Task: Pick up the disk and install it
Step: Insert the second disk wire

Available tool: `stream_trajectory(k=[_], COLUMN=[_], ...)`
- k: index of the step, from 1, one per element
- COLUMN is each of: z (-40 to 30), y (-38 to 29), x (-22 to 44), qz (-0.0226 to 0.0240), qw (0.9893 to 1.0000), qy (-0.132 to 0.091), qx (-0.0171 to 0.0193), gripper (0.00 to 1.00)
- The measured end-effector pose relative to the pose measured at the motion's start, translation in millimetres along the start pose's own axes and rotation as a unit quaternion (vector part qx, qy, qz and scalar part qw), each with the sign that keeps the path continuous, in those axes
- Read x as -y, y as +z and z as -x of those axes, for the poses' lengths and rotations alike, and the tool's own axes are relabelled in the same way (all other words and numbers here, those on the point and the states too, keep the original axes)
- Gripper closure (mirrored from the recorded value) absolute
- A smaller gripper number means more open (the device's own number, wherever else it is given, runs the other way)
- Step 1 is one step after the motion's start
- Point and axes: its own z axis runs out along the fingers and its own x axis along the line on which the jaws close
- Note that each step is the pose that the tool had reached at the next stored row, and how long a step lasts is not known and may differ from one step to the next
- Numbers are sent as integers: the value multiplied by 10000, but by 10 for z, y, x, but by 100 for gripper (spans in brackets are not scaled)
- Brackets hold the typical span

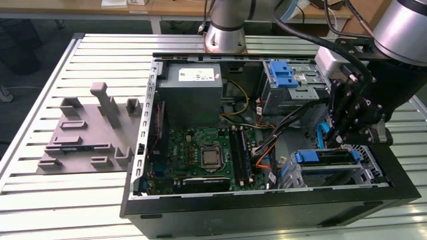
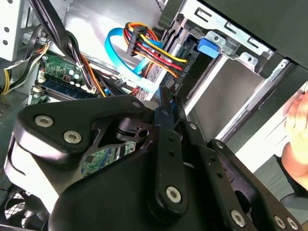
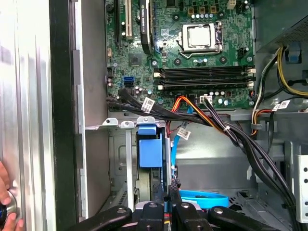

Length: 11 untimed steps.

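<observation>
The tool is hovering beside the lower drive cage, fingers together; whether the disk is seated, I cannot tell.

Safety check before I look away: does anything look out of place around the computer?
A person's hand rests on the table just outside the computer case, while the gripper is inside it beside the drive cage. Nothing looks spilled or damaged.

No text is showing clearly enough to read; the white sticker on the grey power-supply box is carrying print too small to make out.
</observation>
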Motion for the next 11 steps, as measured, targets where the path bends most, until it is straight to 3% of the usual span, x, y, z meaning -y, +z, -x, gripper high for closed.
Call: stream_trajectory(k=[11], z=[-20], y=[42], x=[2], qz=[0], qw=[10000], qy=[14], qx=[-5], gripper=[84])
